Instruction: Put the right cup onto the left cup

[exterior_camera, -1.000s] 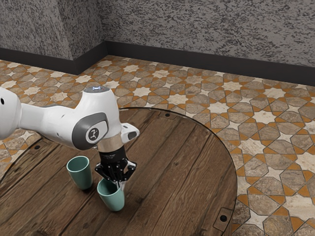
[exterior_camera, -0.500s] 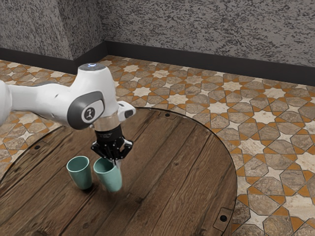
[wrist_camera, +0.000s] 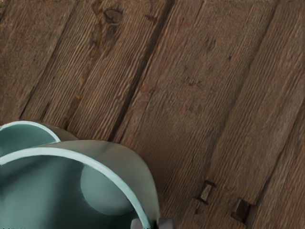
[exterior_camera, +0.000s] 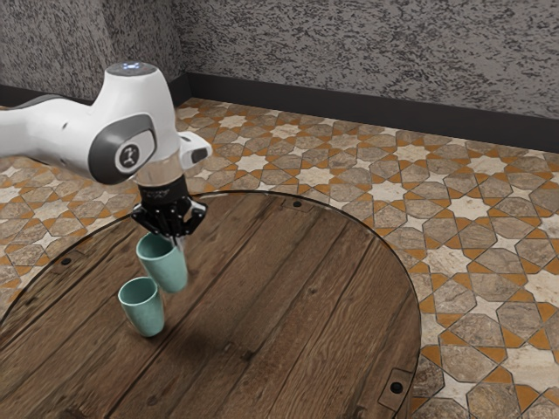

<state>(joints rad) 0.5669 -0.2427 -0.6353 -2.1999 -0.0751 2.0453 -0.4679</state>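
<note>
My gripper [exterior_camera: 175,242] is shut on the wall of the right cup [exterior_camera: 166,267], which hangs in the air, slightly tilted, above the table. The left cup [exterior_camera: 142,309], also teal, stands upright on the wood, lower and a little toward the exterior view's left of the held one. In the wrist view the held cup [wrist_camera: 121,169] looms large, with the fingertips of my gripper [wrist_camera: 153,224] at its rim. Behind it, part of the standing cup's rim [wrist_camera: 31,125] peeks out; the rest is hidden.
The round wooden table [exterior_camera: 306,297] has a dark metal edge with bolts. Beyond it lie a patterned tile floor [exterior_camera: 489,323] and a grey wall [exterior_camera: 367,61].
The right cup has risen off the table with my gripper and moved toward the exterior view's upper left, past the other cup's side. The left cup has stayed put.
</note>
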